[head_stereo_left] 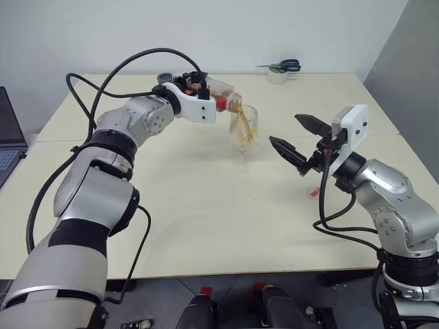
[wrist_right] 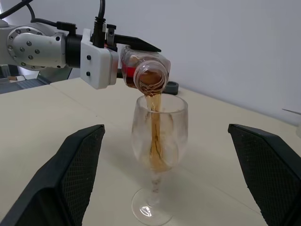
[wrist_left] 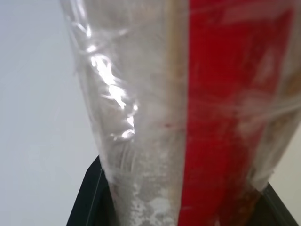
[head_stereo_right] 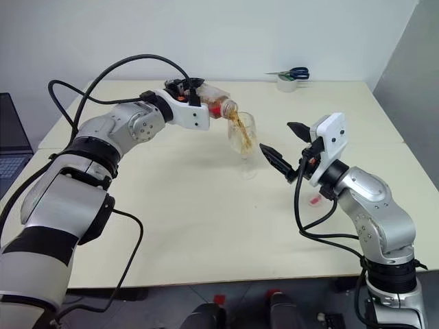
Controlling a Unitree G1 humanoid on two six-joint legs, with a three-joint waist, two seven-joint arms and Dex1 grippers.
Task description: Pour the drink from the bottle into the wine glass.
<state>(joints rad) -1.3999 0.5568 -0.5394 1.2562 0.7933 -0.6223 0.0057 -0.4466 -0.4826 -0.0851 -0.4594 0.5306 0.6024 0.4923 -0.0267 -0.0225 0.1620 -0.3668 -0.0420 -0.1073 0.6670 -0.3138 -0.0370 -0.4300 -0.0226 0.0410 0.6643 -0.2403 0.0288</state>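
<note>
Cream desk point(head_stereo_left: 206, 226), pale wall behind. Laptop point(head_stereo_left: 8, 147) at left edge. Left gripper point(head_stereo_left: 199, 87) clamped on bottle point(head_stereo_left: 223, 94), tipped mouth-down over wine glass point(wrist_right: 159, 136) near desk centre; drink point(wrist_right: 154, 127) streaming into bowl. Right gripper point(head_stereo_left: 296, 140) spread, empty, just beside glass. Scissors point(head_stereo_left: 282, 66) on tape roll point(head_stereo_left: 277, 77), far edge. Judgement: keep mouth centred over rim, tilt gradually, avoid splash.

bottle point(wrist_right: 143, 70): tipped, uncapped | drink point(wrist_right: 155, 127): amber stream falling | wine glass point(wrist_right: 159, 155): upright, partly filled
</note>
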